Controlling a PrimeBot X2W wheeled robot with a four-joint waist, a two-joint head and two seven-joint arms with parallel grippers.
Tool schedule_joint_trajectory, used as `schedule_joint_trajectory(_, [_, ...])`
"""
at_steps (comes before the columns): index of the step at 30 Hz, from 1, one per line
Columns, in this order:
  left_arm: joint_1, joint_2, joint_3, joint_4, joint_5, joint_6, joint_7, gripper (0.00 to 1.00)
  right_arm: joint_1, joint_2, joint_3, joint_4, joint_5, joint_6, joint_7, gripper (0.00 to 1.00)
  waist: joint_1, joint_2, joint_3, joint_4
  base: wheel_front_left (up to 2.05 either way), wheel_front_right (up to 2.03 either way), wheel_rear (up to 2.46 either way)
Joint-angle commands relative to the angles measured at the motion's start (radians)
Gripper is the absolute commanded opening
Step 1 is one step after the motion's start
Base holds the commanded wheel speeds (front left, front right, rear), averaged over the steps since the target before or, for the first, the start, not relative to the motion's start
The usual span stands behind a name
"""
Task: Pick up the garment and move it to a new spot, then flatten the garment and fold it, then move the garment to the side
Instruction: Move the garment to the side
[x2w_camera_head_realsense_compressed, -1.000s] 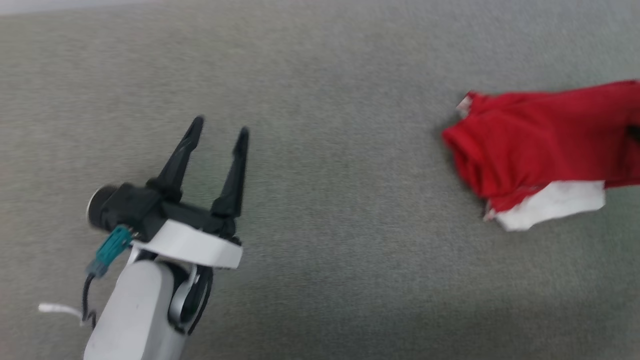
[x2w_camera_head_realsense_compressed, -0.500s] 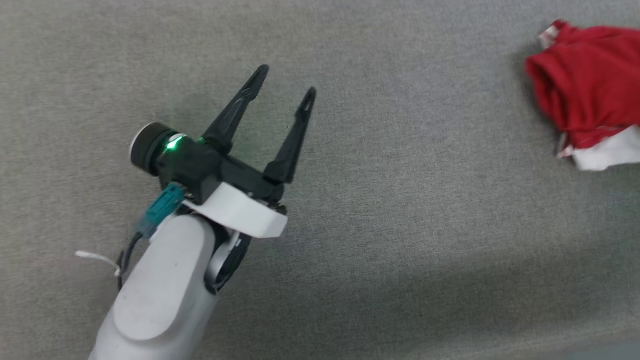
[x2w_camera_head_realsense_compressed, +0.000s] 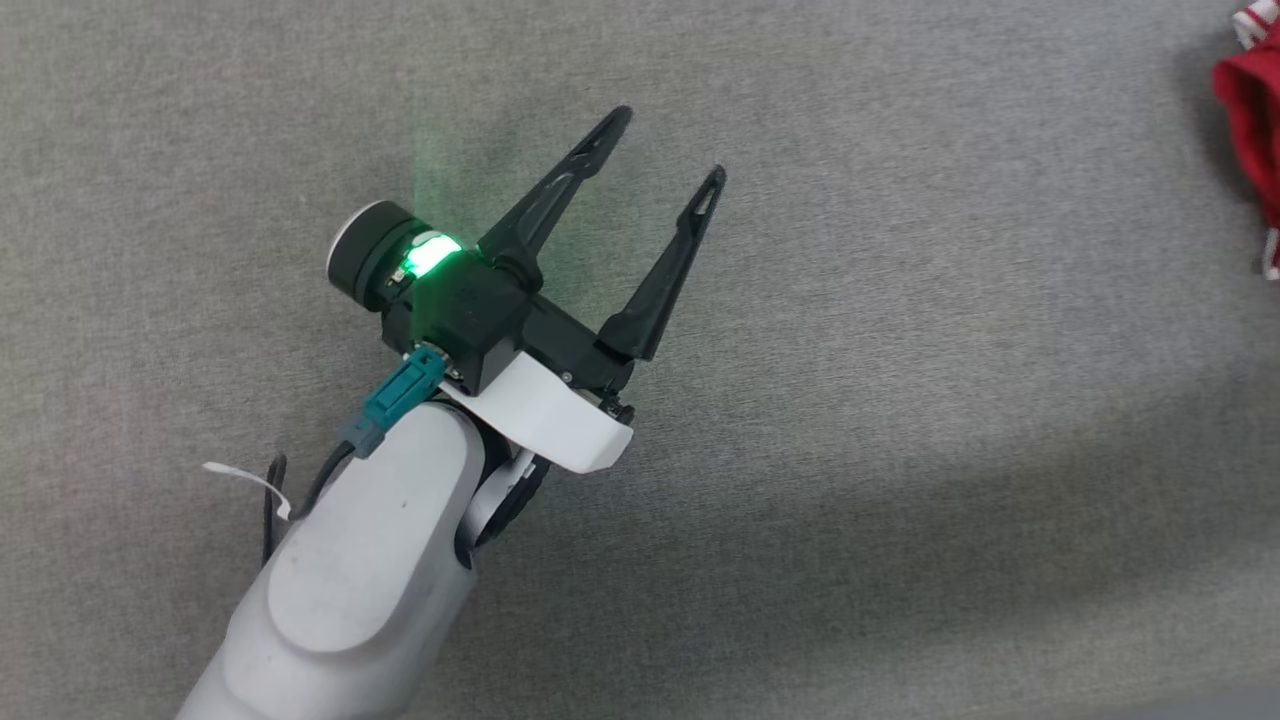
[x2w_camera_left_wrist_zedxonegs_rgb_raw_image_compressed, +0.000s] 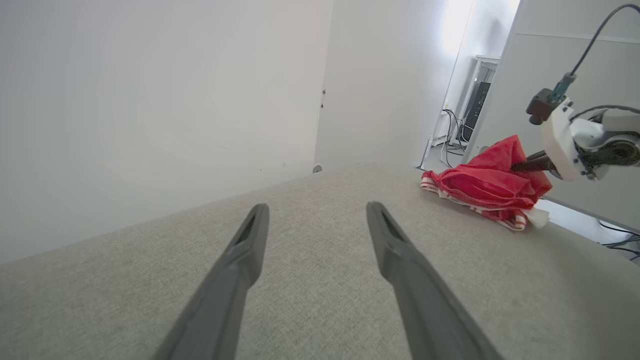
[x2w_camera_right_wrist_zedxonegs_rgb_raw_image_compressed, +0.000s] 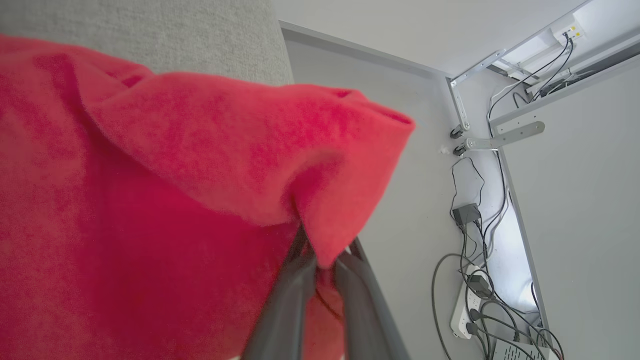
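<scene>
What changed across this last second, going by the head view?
The whole head view shifted, so the camera moved: the garment slid to its right edge, mostly out of frame, and the left gripper shows higher and further right. A green light by that gripper came on. Nothing taken or released. Unchanged: left jaws open and empty over the grey surface; right gripper shut on the garment.

Left forearm: smooth pale-grey rounded shell (x2w_camera_head_realsense_compressed: 370, 560).
Left wrist: white curved plate (x2w_camera_head_realsense_compressed: 545, 420) with small dark screws (x2w_camera_head_realsense_compressed: 612, 408), under a black boxy housing (x2w_camera_head_realsense_compressed: 475, 320).
Left gripper (x2w_camera_head_realsense_compressed: 670, 143): two long black tapering fingers (x2w_camera_head_realsense_compressed: 655, 280), slotted at the tips.
Light: glowing green lamp (x2w_camera_head_realsense_compressed: 428, 255) beside a black cylinder (x2w_camera_head_realsense_compressed: 368, 255) with a pale end.
Cabling: teal plug (x2w_camera_head_realsense_compressed: 395, 400), black cable (x2w_camera_head_realsense_compressed: 320, 478), white tie (x2w_camera_head_realsense_compressed: 245, 478).
</scene>
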Motion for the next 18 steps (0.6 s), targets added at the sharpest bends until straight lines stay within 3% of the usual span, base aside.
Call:
schedule_joint_trajectory(1, [-0.018, 0.003, -0.003, 0.0, -0.006, -0.001, -0.005, 1.0, -0.017, 0.01, -0.007, 0.012, -0.014, -0.002, -0.014, 0.0, 0.0, 0.0, 0.006, 0.007, 0.0, 0.0, 0.0])
schedule_joint_trajectory(9, [-0.035, 0.001, -0.01, 0.002, -0.012, -0.001, -0.005, 1.0, -0.064, 0.033, -0.084, 0.123, -0.087, -0.002, -0.076, 0.02, 0.0, 0.0, 0.019, 0.041, 0.0, 0.0, 0.0])
schedule_joint_trajectory(10, [-0.034, 0.003, -0.007, 0.0, -0.014, -0.001, -0.005, 1.0, -0.071, 0.031, -0.091, 0.132, -0.099, -0.002, -0.08, 0.25, 0.0, 0.0, 0.019, 0.042, 0.0, 0.0, 0.0])
schedule_joint_trajectory(11, [-0.032, 0.005, -0.003, -0.002, -0.013, -0.001, -0.005, 1.0, -0.077, 0.031, -0.098, 0.141, -0.103, -0.002, -0.08, 0.38, 0.0, 0.0, 0.018, 0.043, 0.0, 0.0, 0.0])
schedule_joint_trajectory(12, [-0.029, 0.006, -0.001, -0.003, -0.012, -0.001, -0.005, 1.0, -0.08, 0.036, -0.098, 0.147, -0.113, -0.002, -0.084, 0.91, 0.0, 0.0, 0.016, 0.044, 0.0, 0.0, 0.0])
schedule_joint_trajectory(13, [-0.024, 0.005, 0.003, -0.005, -0.013, -0.001, -0.005, 1.0, -0.085, 0.043, -0.094, 0.153, -0.119, -0.002, -0.088, 1.0, 0.0, 0.0, 0.012, 0.045, 0.0, 0.0, 0.0])
schedule_joint_trajectory(18, [0.01, 0.011, 0.043, -0.01, -0.017, -0.001, -0.005, 1.0, -0.1, 0.046, -0.104, 0.172, -0.118, -0.002, -0.128, 1.0, 0.0, 0.0, -0.023, 0.045, 0.0, 0.0, 0.0])
